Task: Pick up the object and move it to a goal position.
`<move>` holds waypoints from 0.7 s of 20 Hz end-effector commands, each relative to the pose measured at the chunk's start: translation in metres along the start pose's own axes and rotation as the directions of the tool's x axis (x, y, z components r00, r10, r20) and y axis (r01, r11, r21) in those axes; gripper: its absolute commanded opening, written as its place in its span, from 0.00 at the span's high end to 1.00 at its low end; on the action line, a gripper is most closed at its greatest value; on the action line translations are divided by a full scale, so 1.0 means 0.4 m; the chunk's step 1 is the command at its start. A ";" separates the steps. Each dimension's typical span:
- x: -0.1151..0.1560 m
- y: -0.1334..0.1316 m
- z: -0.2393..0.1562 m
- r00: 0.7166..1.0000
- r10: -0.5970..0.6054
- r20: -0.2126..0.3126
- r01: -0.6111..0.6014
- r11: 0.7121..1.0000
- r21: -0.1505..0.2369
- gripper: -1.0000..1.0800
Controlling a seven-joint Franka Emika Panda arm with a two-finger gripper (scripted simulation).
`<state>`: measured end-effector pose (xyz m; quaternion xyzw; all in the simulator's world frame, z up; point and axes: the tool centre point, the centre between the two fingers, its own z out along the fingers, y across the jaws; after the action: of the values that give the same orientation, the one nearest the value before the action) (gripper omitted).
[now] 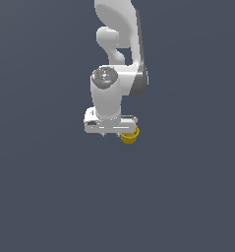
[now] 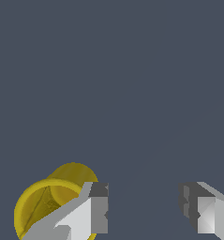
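In the exterior view the white arm (image 1: 120, 59) comes down from the top edge, and its gripper (image 1: 111, 134) hangs over the plain dark grey floor (image 1: 45, 197). The yellow cup (image 1: 130, 136) sits just under the gripper's end on the exterior view's right, off to the side of the fingers and not between them. In the wrist view the cup (image 2: 43, 201) shows its open rim toward the camera, with its closed base farther away, so it stands upright. One finger (image 2: 98, 211) overlaps the cup's rim; whether they touch cannot be told. The other finger (image 2: 197, 211) stands well apart, so the jaws are spread wide with nothing but bare floor in the gap.
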<state>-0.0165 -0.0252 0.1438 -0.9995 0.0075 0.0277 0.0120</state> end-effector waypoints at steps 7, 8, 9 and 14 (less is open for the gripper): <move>-0.131 -0.080 0.118 0.990 -0.046 0.132 0.040 0.998 0.051 0.38; -0.143 -0.086 0.127 0.989 -0.050 0.142 0.043 0.998 0.055 0.38; -0.153 -0.091 0.134 0.987 -0.053 0.152 0.045 0.997 0.059 0.38; -0.176 -0.103 0.151 0.983 -0.061 0.172 0.050 0.996 0.067 0.38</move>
<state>-0.0874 0.0175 0.0895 -0.9925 -0.0201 0.1122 0.0437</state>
